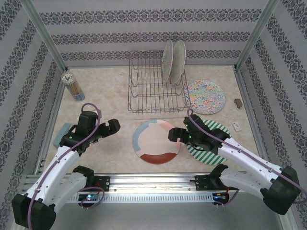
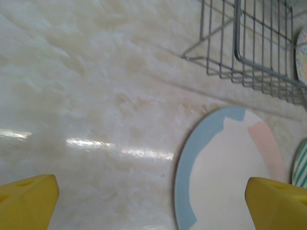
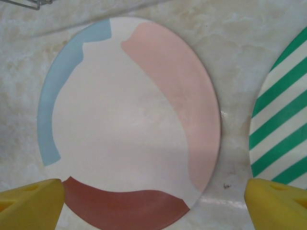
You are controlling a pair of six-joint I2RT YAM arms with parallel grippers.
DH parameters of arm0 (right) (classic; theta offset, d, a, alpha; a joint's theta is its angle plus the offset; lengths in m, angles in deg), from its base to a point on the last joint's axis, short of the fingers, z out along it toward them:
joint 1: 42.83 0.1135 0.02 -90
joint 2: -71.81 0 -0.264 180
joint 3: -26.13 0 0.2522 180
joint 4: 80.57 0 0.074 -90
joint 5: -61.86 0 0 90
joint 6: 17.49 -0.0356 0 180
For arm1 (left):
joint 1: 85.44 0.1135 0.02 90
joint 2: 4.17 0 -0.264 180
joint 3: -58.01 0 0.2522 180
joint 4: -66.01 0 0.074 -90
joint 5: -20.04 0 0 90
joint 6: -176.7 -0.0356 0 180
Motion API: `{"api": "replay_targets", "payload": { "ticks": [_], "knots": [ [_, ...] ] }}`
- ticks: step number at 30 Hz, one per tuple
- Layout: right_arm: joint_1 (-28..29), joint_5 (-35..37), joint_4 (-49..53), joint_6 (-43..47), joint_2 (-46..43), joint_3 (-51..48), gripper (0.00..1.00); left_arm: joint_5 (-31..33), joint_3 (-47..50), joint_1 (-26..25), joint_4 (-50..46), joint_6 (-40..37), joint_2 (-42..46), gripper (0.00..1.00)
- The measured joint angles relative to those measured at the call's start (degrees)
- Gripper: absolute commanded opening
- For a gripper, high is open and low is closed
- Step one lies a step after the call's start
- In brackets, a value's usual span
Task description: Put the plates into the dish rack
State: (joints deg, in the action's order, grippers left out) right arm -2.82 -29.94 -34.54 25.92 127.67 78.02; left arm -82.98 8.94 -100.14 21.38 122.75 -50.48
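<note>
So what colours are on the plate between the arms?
Cream plate with blue, pink and rust rim patches; clearest in right wrist view.

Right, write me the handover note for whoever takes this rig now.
Left gripper: open, empty, over bare table left of the cream plate.
Right gripper: open, empty, at the cream plate's right edge.
Done: two plates stand on edge in the dish rack's right end.
Left: cream plate, green-striped plate and floral plate lie flat on the table; all three go into the rack.
</note>
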Motion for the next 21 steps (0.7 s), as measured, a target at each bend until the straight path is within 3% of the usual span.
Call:
{"api": "replay_targets", "payload": {
  "ticks": [7, 21],
  "knots": [
    [0.0, 0.0, -4.0, 0.0, 6.3, -1.9, 0.96, -6.7, 3.2, -2.3, 3.9, -1.3, -2.9, 1.00],
    [-1.7, 0.4, -9.3, 0.8, 12.4, -1.9, 0.95, -7.8, 3.9, -11.6, 13.9, -1.1, -12.3, 1.00]
  ]
}}
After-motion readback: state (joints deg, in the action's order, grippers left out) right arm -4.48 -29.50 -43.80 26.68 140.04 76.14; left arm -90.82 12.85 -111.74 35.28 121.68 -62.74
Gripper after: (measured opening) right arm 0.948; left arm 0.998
